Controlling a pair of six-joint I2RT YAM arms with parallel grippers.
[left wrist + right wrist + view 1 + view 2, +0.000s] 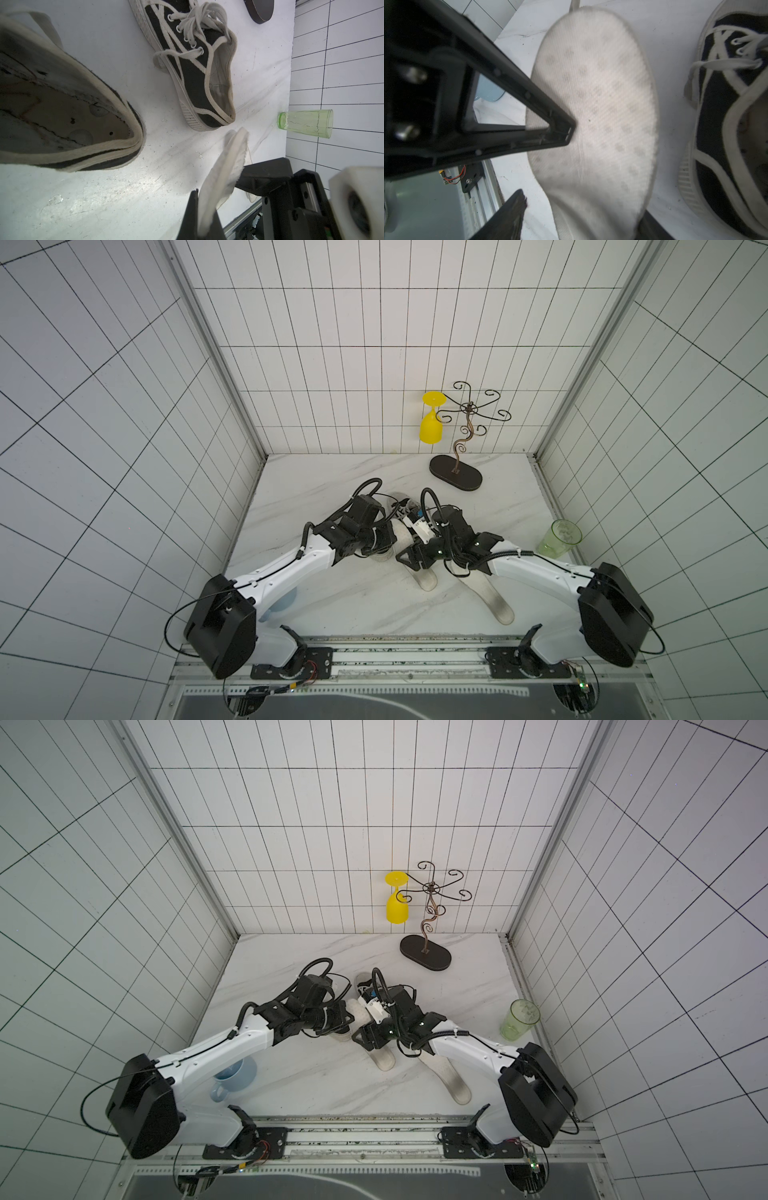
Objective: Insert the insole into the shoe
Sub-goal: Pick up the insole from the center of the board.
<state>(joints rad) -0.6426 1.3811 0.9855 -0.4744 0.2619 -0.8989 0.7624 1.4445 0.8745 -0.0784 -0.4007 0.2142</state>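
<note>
Right wrist view showed the right gripper (546, 164) spread wide around the insole (602, 93), one finger (560, 129) touching it; left gripper (376, 545) closed, on the insole; insole off-white, grey-speckled

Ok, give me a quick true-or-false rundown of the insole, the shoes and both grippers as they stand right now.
1. The insole sits inside a shoe. False: it is outside both shoes, held on edge between the arms.
2. The right gripper clamps the insole. False: its jaws stand apart, and the left gripper is shut on it.
3. Two shoes are out. True: a near shoe and a laced shoe.
4. A second insole lies flat on the table. True.
5. The green cup is tipped over. False: it stands upright.
</note>
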